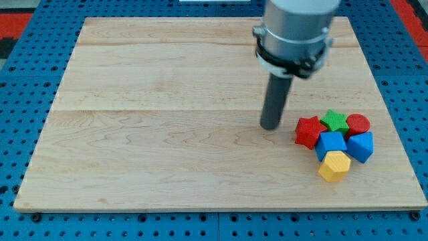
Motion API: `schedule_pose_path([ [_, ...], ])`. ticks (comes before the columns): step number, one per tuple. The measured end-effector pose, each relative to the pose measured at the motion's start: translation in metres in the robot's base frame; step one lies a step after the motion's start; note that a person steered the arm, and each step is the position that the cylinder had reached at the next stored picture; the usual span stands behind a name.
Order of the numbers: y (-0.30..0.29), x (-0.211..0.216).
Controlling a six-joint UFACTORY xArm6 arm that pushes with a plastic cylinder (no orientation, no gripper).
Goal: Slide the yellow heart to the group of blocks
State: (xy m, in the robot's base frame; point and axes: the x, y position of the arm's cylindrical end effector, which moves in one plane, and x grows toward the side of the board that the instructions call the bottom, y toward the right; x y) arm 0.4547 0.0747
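- wooden board (167,134) lying on a blue perforated surface (20,100), red area at the view's top corners
- dark rod hanging from a grey cylindrical mount (294,30) near the view's top right; my tip (270,126) resting on the board, just left of the cluster, close to the red star yet apart from it
- no jaws on this rod, so nothing to tell about open or closed
- cluster of blocks at the view's right, all pressed together: red star (308,131) on the left, green star (334,121) at the top, red cylinder (358,124) at the top right
- blue cube (331,142) in the middle, second blue block (361,146) on the right
- yellow block (334,166) at the bottom of the cluster, touching the blue cube; looks more hexagonal than heart-shaped from here, exact shape unclear
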Motion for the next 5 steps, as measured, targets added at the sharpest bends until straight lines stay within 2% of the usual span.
schedule_pose_path([
  [1, -0.048, -0.094],
  [2, -0.016, -0.185],
  [3, -0.006, -0.228],
  [4, 0.024, -0.142],
  [5, -0.014, -0.036],
])
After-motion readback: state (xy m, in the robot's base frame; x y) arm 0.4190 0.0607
